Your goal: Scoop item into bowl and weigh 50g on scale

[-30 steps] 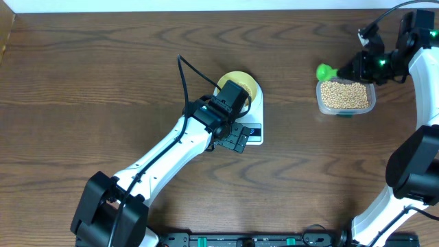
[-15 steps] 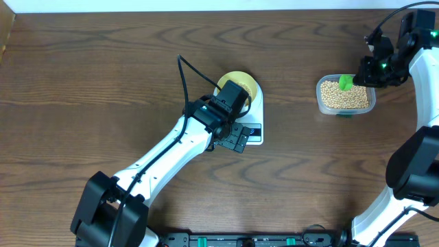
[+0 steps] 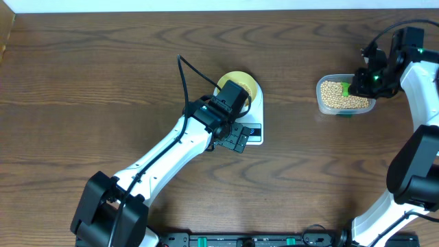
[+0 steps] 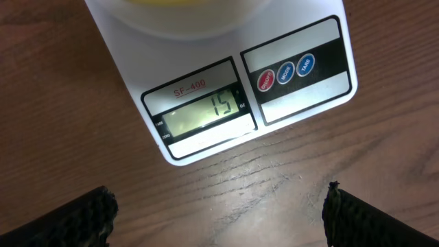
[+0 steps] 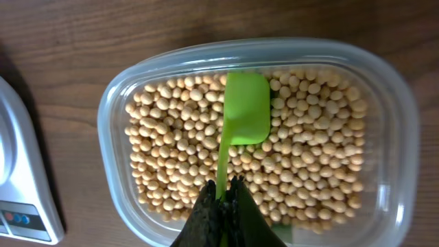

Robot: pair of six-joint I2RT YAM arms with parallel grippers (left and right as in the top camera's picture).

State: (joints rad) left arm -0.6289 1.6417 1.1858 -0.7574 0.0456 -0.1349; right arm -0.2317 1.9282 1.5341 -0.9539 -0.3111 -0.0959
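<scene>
The tan beans [image 5: 309, 165] fill a clear plastic tub [image 3: 344, 96] at the right; the tub also shows in the right wrist view [image 5: 110, 144]. My right gripper [image 5: 224, 189] is shut on the handle of a green scoop [image 5: 245, 110], whose head rests on the beans; the scoop also shows overhead [image 3: 345, 87]. The pale-yellow bowl [image 3: 248, 84] sits on the white scale [image 3: 254, 132]. The scale's display [image 4: 202, 113] reads 15. My left gripper [image 4: 219, 213] is open and empty, well above the table in front of the scale.
The scale's red and blue buttons [image 4: 285, 72] sit right of the display. The scale's corner shows at the left edge of the right wrist view [image 5: 17, 185]. Bare wood table lies all around.
My right gripper has carried the green scoop from the tub's left rim back over the tub and lowered its head onto the beans. The left arm has not moved.
</scene>
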